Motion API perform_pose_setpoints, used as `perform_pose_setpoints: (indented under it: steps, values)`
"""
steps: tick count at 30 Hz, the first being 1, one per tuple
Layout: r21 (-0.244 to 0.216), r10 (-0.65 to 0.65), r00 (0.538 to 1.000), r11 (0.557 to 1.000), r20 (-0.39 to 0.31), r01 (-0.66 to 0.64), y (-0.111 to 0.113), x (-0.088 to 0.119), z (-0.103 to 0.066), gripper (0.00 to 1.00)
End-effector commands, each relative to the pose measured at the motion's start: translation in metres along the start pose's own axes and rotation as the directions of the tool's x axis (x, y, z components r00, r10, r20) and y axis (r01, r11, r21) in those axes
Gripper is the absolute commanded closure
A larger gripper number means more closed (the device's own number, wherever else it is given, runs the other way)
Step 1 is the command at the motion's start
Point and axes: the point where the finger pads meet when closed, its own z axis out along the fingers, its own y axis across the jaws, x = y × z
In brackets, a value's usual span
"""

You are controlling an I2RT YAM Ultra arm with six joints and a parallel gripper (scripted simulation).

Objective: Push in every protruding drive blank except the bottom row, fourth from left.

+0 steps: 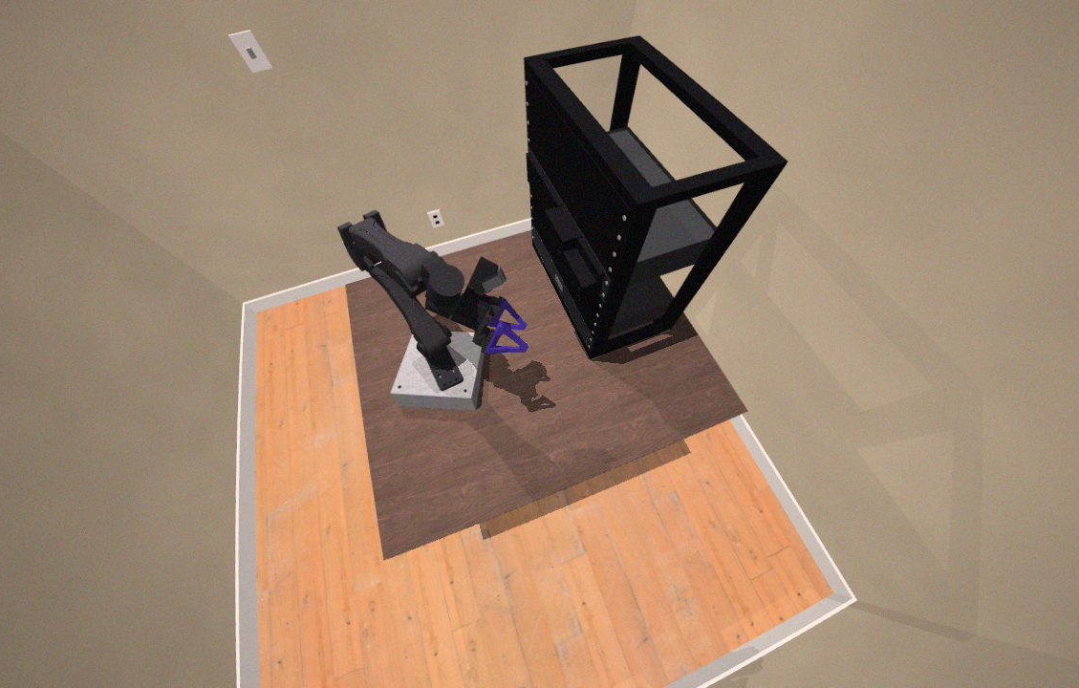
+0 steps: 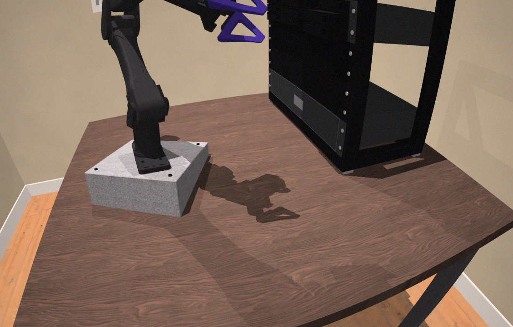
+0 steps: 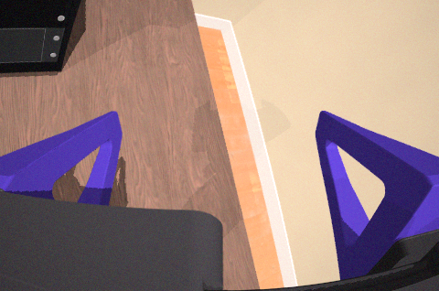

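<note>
Leftmost on the dark wooden table (image 2: pixel 331 252) sat the grey stone-textured base block (image 2: pixel 120 190), with the foot of the black arm (image 2: pixel 140 89) bolted to its top. From there the arm rose, folded back over itself and reached toward the right, as the top view showed (image 1: pixel 406 273). At its end the gripper (image 1: pixel 506 328) hung in the air with its two purple triangular fingers (image 2: pixel 236 30) spread as wide as they go and nothing between them; the wrist view confirmed this, showing only table, floor and wall in the gap between one finger (image 3: pixel 68 163) and the other (image 3: pixel 379 194). In the exterior view the fingertips pointed at the rack's front, near the picture's top edge, and stood just beside it; whether they touched it could not be told. Below the gripper, its shadow (image 2: pixel 258 199) lay on the table between the base block and the rack.

Farther right stood the black open-frame rack (image 1: pixel 769 163), upright near the table's far right corner, its front face (image 2: pixel 311 61) turned toward the arm. That face was very dark: a few blanks (image 1: pixel 581 261) appeared to stick out low on it in the top view, but rows and positions could not be made out. A grey panel (image 2: pixel 315 117) ran along its bottom edge. Silver screws (image 2: pixel 346 93) dotted the front post.
</note>
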Motion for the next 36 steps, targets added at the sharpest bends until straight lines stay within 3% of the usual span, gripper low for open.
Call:
perform_pose_setpoints:
  steps: [1, 11, 13, 20, 28, 30, 36]
  values:
    - [0.03, -0.129, 0.977, 0.992, 0.169, 0.126, 0.005, -0.026, -0.013, 0.0]
    - [0.131, -0.383, 0.843, 0.923, 0.377, 0.361, 0.039, -0.048, -0.042, 0.0]
    - [0.131, -0.383, 0.843, 0.923, 0.377, 0.361, 0.039, -0.048, -0.042, 0.0]
    - [0.218, -0.533, 0.71, 0.843, 0.461, 0.491, 0.064, -0.055, -0.059, 0.0]
    - [0.309, -0.657, 0.556, 0.742, 0.509, 0.595, 0.09, -0.056, -0.073, 0.0]
    - [0.309, -0.657, 0.556, 0.742, 0.509, 0.595, 0.09, -0.056, -0.073, 0.0]
    - [0.361, -0.717, 0.46, 0.675, 0.523, 0.643, 0.105, -0.055, -0.08, 0.0]
